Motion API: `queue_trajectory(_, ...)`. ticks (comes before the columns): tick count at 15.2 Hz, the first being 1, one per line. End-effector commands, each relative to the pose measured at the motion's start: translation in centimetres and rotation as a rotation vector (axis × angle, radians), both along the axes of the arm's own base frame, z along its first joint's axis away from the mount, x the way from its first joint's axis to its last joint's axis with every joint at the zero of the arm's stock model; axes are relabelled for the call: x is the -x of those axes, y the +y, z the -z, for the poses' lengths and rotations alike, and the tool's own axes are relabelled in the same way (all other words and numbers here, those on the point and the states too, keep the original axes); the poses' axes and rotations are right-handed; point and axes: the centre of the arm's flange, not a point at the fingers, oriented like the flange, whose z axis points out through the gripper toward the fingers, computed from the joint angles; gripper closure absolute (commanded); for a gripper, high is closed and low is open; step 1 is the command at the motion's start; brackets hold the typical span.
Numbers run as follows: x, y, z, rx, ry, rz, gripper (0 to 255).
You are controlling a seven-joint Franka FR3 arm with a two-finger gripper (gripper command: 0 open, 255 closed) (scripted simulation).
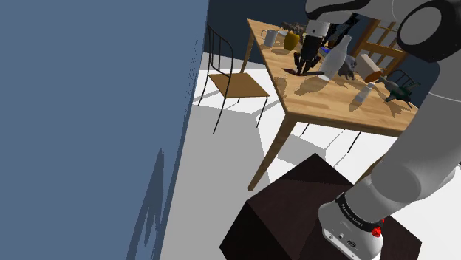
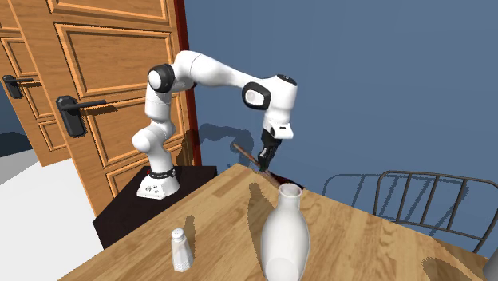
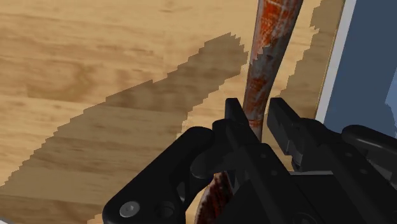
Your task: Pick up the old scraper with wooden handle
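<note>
Panelled wooden door (image 2: pixel 80 88) is standing well off from the hand, past the arm's base. Blue wall (image 2: pixel 383 72) is running behind everything. Dark stand (image 2: pixel 128 214) is sitting under the base, close to the tabletop (image 2: pixel 223 231) edge.

Hand (image 2: pixel 266 164) is hanging over that edge, open around the scraper (image 2: pixel 243 152). Wrist view: both fingers (image 3: pixel 236 124) are standing apart on either side of the shaft, gap showing. Scraper is sitting tilted between them, one end poking out past the hand toward the door side, the other running beyond the fingertips over the wood. Can't tell if it's fully clear of the surface.

Handling, my read: it's looking thin, stiff and light, so grip force isn't the issue. Finish is looking worn, red-brown with grey patches, probably rough enough not to slide. Length is sticking out both sides of the fingers, so it's likely wanting to pivot if jolted. Gripping partway along the shaft, where the fingers are now, is looking right.

Tabletop is showing pale wood grain with the hand's shadow lying across it. White shaker (image 2: pixel 181 249) and white vase (image 2: pixel 284 235) are standing well apart from the hand, nearer the camera. Dark wire-back chair (image 2: pixel 423 199) is sitting beyond the vase, on the far side from the door.
</note>
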Motion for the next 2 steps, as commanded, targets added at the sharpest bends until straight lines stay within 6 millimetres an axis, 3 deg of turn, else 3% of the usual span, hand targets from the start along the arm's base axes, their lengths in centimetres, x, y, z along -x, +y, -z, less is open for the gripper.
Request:
queue_trajectory(1,-0.06,0.02,-0.69,0.000,0.000,0.000,255)
queue_trajectory(2,-0.06,0.01,-0.69,0.000,0.000,0.000,255)
